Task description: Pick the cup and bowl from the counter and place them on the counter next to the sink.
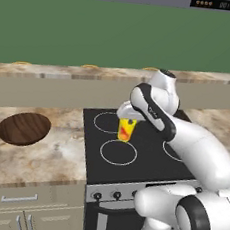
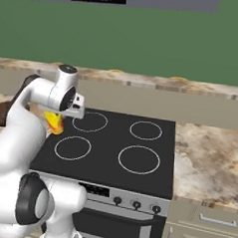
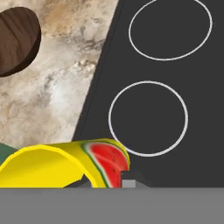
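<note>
- Gripper clamped on the yellow cup, held lifted above the black stovetop, over its left-hand burner rings.
- Wooden bowl resting on the marbled counter left of the stovetop, well apart from the cup.
- Cup's watermelon print facing the hand camera.

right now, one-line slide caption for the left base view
Franka gripper carries the yellow cup above the black stovetop; wooden bowl waits on the marbled counter.
</note>
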Robot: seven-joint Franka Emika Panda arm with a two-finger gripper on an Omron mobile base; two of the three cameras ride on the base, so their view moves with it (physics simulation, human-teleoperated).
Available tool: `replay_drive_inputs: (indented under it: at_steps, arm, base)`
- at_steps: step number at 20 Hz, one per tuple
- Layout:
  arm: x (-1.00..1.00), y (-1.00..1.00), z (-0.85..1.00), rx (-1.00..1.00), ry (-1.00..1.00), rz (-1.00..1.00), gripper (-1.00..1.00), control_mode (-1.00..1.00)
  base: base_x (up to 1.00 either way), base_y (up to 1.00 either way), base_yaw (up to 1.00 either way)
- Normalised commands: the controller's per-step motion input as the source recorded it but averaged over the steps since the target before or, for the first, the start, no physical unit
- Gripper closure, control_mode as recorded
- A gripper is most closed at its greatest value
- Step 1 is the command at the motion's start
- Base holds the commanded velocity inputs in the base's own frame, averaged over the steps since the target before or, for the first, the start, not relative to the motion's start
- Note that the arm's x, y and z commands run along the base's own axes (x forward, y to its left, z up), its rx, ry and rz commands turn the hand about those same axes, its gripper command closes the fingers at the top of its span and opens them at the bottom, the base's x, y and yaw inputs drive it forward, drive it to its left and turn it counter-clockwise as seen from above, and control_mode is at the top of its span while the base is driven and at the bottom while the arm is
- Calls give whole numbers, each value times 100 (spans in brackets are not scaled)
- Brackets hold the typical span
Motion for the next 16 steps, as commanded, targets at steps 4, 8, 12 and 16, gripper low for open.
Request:
replay_drive_inputs:
  at_steps: [4,8,12,16]
  arm:
    - [-55,-60,8,-2,0,13,100,-100]
    - [-42,-53,1,0,-6,11,100,-100]
    - [-40,-47,2,0,-17,9,100,-100]
    - [-54,-33,4,0,-7,5,100,-100]
  base:
    - [0,0,0]
    - [0,0,0]
    - [0,0,0]
    - [0,0,0]
